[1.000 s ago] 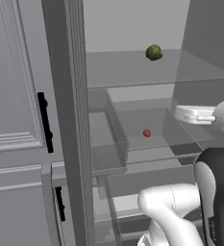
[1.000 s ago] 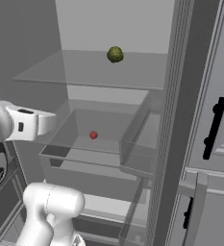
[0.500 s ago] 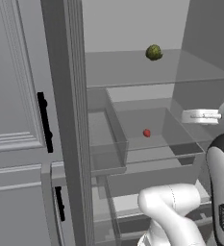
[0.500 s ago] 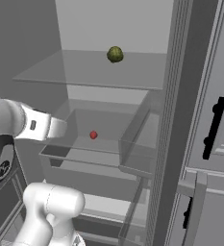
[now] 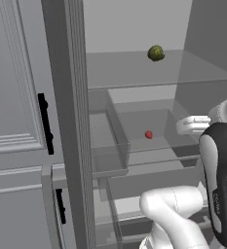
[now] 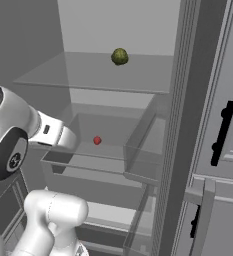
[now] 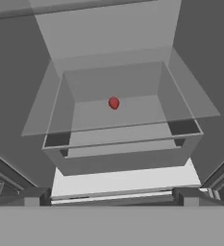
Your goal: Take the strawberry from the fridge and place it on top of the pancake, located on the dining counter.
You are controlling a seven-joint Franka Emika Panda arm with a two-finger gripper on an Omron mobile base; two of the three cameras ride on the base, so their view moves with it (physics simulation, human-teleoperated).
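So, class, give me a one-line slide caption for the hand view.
Tiny red round strawberry resting on a translucent grey fridge shelf, seen from the approaching hand.

Open space is lying above the lower glass shelf toward the strawberry (image 7: 114, 103); that shelf below and the glass shelf (image 5: 149, 73) overhead are bounding the way.

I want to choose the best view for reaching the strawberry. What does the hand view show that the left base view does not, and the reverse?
Hand view alone: the clear bin's front wall seen head-on, with the strawberry centred on the shelf above it.
Left base view alone: the dark green round item on the upper shelf, and the cabinet's black handles.
Both: the strawberry, lying untouched on the glass shelf above the bin inside the open fridge.
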